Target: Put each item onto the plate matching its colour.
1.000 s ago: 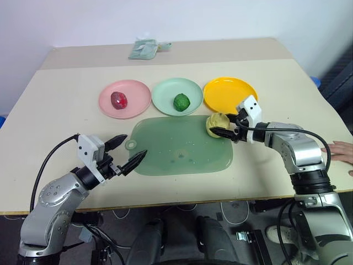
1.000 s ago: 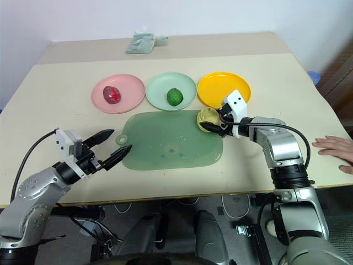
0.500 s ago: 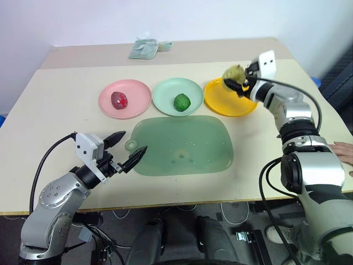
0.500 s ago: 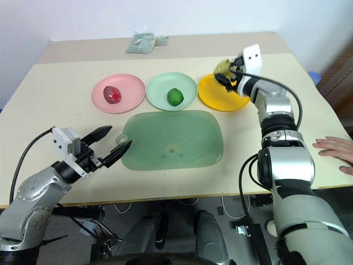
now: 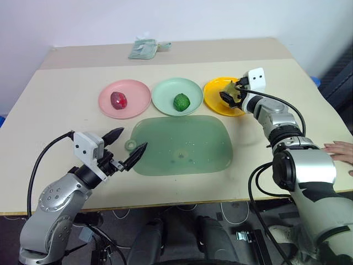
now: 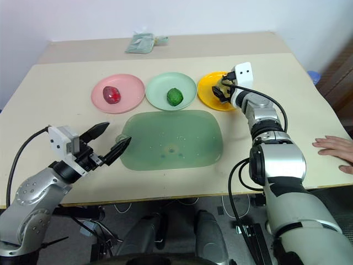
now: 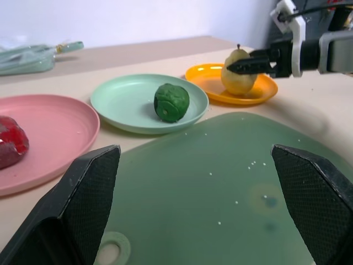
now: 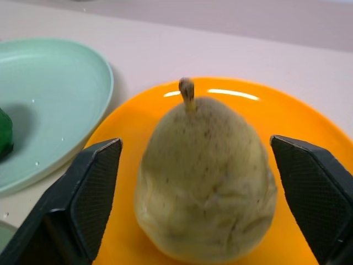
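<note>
A pale yellow fruit [image 8: 207, 176] with a stem stands upright on the orange-yellow plate [image 5: 212, 95]. My right gripper [image 5: 229, 94] is open, one finger on each side of the fruit, with a narrow gap to it on at least one side. On the pink plate [image 5: 137, 91] lies the dark red fruit [image 5: 119, 100]. The bumpy green fruit [image 5: 181, 102] rests on the mint plate [image 5: 165, 90]. My left gripper [image 5: 133, 139] hangs open and empty by the near left end of the mat.
A translucent green mat [image 5: 182, 146] with a handle hole lies in front of the plates. A greenish packet [image 5: 144, 48] sits at the table's far edge. A person's hand [image 5: 339, 149] rests on the table's right edge.
My right gripper carried the yellow fruit from the mat's right corner up to the orange-yellow plate, set it down there and opened. The left gripper stayed put.
</note>
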Action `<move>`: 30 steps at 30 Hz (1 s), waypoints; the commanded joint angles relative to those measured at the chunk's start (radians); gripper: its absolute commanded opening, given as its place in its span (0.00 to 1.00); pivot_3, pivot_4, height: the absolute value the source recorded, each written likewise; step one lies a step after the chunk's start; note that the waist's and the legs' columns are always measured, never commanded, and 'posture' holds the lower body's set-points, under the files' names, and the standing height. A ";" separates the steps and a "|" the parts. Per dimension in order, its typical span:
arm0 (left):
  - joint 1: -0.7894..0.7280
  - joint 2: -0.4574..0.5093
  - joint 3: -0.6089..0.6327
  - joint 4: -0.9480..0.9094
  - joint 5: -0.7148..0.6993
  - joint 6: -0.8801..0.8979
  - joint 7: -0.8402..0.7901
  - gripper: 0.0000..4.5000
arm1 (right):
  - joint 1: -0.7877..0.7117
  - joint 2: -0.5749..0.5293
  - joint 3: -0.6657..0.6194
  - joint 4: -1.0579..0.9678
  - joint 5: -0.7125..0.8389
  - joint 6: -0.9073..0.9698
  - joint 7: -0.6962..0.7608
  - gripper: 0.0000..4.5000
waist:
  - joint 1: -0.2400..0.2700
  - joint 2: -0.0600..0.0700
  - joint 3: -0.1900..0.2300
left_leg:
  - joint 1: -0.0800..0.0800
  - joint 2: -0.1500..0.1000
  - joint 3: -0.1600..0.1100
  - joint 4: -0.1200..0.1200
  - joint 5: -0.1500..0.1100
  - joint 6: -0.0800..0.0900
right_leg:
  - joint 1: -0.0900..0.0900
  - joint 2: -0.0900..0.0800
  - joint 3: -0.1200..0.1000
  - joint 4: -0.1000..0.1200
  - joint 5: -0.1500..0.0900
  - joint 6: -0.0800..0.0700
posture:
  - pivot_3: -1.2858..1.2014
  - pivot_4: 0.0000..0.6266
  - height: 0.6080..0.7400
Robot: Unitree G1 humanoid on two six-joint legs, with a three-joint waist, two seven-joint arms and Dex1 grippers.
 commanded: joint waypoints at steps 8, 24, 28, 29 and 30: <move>-0.032 0.099 0.054 0.070 0.011 -0.013 -0.092 1.00 | 0.337 -0.178 -0.039 -0.804 0.197 0.200 0.431 0.99 | 0.009 0.000 0.000 | 0.000 0.001 -0.003 -0.001 0.000 0.000 | 0.001 0.000 -0.002 0.000 0.000 0.000 | 0.52 0.24 1.00; -0.052 0.161 0.092 0.131 -0.033 -0.028 -0.265 1.00 | 1.166 -0.349 -0.362 -1.636 0.421 0.577 0.359 0.99 | 0.029 0.002 -0.001 | 0.002 0.003 0.000 0.002 -0.001 0.001 | 0.004 -0.001 0.000 -0.001 -0.002 -0.003 | 0.52 0.24 1.00; -0.046 0.180 0.097 0.116 -0.071 0.024 -0.262 1.00 | 1.228 -0.353 -0.385 -1.663 0.430 0.570 0.358 0.99 | 0.029 0.002 -0.001 | 0.002 0.004 0.000 0.005 -0.001 0.001 | 0.005 -0.001 -0.001 -0.002 -0.002 -0.004 | 0.52 0.24 1.00; -0.046 0.184 0.100 0.116 -0.080 0.031 -0.268 1.00 | 1.234 -0.351 -0.386 -1.669 0.433 0.570 0.354 0.99 | 0.029 0.002 -0.001 | 0.002 0.004 0.000 0.006 -0.001 0.001 | 0.006 -0.001 -0.001 -0.002 -0.002 -0.004 | 0.52 0.24 1.00; -0.046 0.189 0.101 0.114 -0.082 0.032 -0.271 1.00 | 1.237 -0.349 -0.385 -1.672 0.434 0.570 0.350 0.99 | 0.029 0.002 -0.001 | 0.002 0.004 0.000 0.006 -0.001 0.001 | 0.006 -0.001 -0.001 -0.002 -0.003 -0.004 | 0.52 0.24 1.00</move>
